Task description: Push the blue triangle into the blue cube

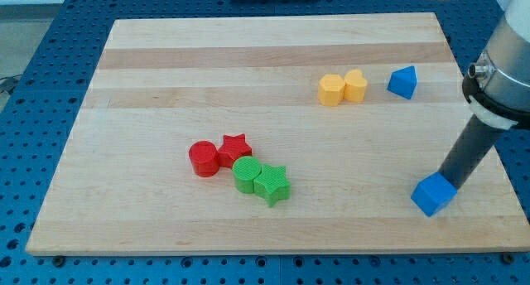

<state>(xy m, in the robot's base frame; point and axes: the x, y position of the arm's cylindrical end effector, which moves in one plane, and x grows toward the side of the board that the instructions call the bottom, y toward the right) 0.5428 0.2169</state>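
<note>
The blue triangle [402,82] sits near the view's upper right of the wooden board [166,86]. The blue cube [434,195] lies near the board's lower right corner. My dark rod comes down from the right, and my tip [445,181] touches or sits just behind the cube's upper right side. The tip is well below the triangle, toward the view's bottom.
Two yellow blocks [342,88] sit touching, left of the triangle. A red cylinder [203,159], a red star [235,147], a green cylinder [246,175] and a green star [272,185] cluster at lower centre. The board's right edge is close to the cube.
</note>
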